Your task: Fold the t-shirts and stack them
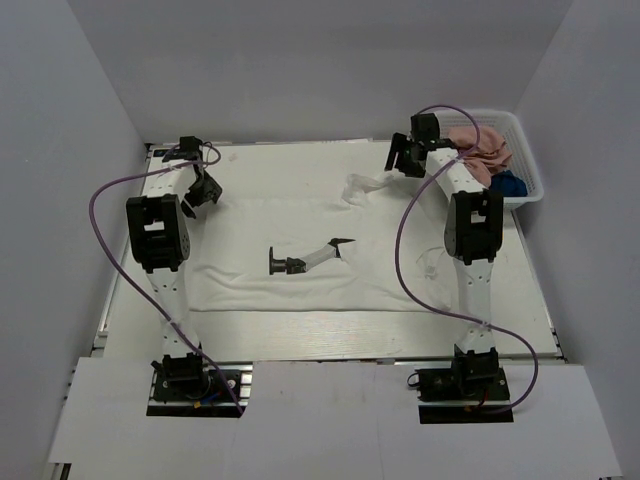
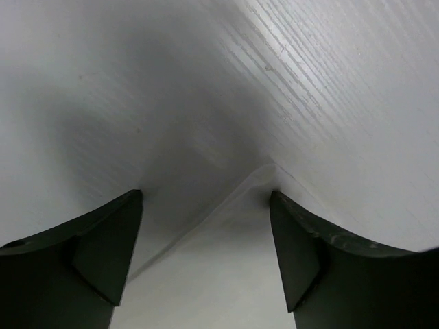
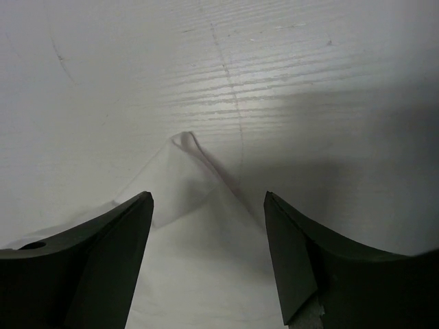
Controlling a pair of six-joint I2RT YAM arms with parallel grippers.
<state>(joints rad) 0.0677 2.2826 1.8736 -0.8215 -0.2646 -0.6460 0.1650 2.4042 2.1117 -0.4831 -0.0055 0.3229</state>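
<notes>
The white t-shirt (image 1: 300, 225) lies spread flat on the table, its small black print (image 1: 290, 263) facing up near the middle. My left gripper (image 1: 205, 190) is open at the shirt's far left corner; in the left wrist view the gripper (image 2: 206, 195) straddles a cloth corner (image 2: 226, 253). My right gripper (image 1: 400, 158) is open by the crumpled far right corner (image 1: 360, 185); in the right wrist view the gripper (image 3: 208, 195) has a pointed cloth corner (image 3: 188, 205) between its fingers. The dusty pink shirt (image 1: 482, 150) and the navy shirt (image 1: 508, 183) lie in the basket.
The white lattice basket (image 1: 527, 160) stands at the far right corner, just behind the right arm. White walls close in the table at the back and both sides. Purple cables hang from both arms.
</notes>
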